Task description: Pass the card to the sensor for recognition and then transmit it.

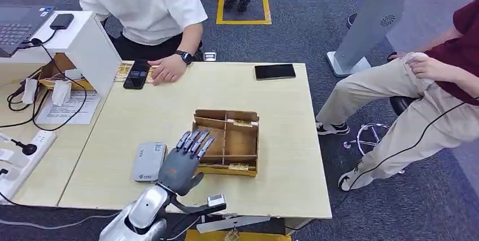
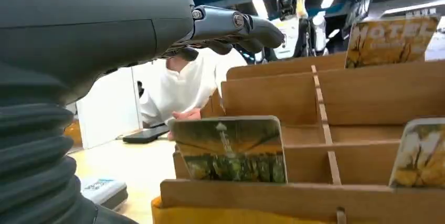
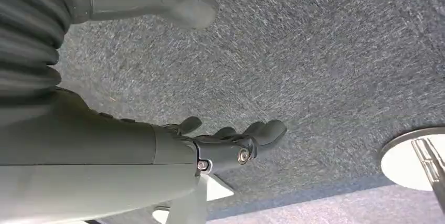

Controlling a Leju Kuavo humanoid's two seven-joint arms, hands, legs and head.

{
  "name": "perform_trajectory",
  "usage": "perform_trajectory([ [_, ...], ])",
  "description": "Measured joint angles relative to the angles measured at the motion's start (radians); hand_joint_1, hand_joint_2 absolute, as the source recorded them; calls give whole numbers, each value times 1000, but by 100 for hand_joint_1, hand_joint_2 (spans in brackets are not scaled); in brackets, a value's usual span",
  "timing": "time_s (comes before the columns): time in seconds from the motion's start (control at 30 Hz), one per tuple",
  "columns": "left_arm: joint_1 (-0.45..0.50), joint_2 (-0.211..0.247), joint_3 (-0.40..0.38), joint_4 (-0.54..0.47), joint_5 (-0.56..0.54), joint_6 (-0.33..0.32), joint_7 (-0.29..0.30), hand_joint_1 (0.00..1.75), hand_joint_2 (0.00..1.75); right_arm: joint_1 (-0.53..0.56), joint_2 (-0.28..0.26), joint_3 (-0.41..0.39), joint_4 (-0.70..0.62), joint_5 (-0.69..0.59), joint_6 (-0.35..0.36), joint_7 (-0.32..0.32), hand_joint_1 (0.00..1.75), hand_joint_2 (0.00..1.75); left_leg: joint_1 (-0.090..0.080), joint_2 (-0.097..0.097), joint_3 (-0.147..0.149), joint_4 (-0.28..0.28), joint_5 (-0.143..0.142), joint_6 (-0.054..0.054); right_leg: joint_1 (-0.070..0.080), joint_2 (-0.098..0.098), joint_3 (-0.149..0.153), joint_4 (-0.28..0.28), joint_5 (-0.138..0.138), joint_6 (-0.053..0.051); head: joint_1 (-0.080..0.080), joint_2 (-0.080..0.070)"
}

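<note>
yellow-printed card [image 2: 231, 150] stands upright in the near slot of the cardboard organiser [image 1: 237, 118], and we see a second card [image 2: 420, 153] in the same near row and a third marked "hotel" [image 2: 391, 40] in a far compartment. our left hand [image 1: 183, 159] hovers at the box's near left corner, fingers stretched out and apart, holding nothing; they reach over the card without touching it. we judge we are at the reach-in step, the pick not yet made. next we need to lower the fingers onto the card's top edge, pinch it between thumb and finger, and lift it straight out of the slot. then it goes to the grey sensor [image 1: 149, 162] lying on the table [image 1: 282, 184] just beside our hand. our right hand [image 3: 231, 142] hangs over the carpet, fingers extended, nothing in it. a person's hand [image 1: 166, 70] rests at the far edge.
</note>
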Motion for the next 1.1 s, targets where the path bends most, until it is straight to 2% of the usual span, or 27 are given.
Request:
perform_trajectory([
  [0.13, -1, 0, -1, 1, 2, -11, 0, 0, 175, 0, 1, 7, -4, -1, 0, 4, 0, 175, 0, 0, 0, 0, 0, 0, 0, 0, 0, 0, 0, 0, 0, 0],
  [0.17, -1, 0, -1, 1, 3, -12, 0, 10, 175, 1, 1, 8, -5, 0, 0, 5, 0, 175, 0, 0, 0, 0, 0, 0, 0, 0, 0, 0, 0, 0, 0, 0],
  [0.2, -2, 0, -1, 1, 4, -13, 0, 80, 175, 1, 2, 10, -6, 0, 0, 6, 0, 175, 0, 0, 0, 0, 0, 0, 0, 0, 0, 0, 0, 0, 0, 0],
  [0.23, -2, 0, -1, 2, 6, -14, 0, 175, 175, 1, 2, 11, -6, 0, 0, 6, 0, 175, 0, 0, 0, 0, 0, 0, 0, 0, 0, 0, 0, 0, 0, 0],
  [0.3, -3, 0, -2, 3, 12, -13, -2, 175, 175, 1, 2, 12, -7, 0, 0, 6, 0, 175, 0, 0, 0, 0, 0, 0, 0, 0, 0, 0, 0, 0, 0, 0],
  [0.5, 0, 2, -2, 3, 77, 10, -58, 175, 175, 1, 1, 15, -7, 0, 0, 3, 0, 175, 0, 0, 0, 0, 0, 0, 0, 0, 0, 0, 0, 0, 0, 0],
  [0.7, 8, 2, -1, 3, 93, 44, -69, 175, 175, 1, 1, 21, -7, 0, 0, 1, 0, 175, 0, 0, 0, 0, 0, 0, 0, 0, 0, 0, 0, 0, 0, 0],
  [1.1, 12, 2, -2, 3, 114, 48, -94, 175, 175, 1, 1, 22, -7, 1, 0, -6, 0, 175, 0, 0, 0, 0, 0, 0, 0, 0, 0, 0, 0, 0, 0, 0],
])
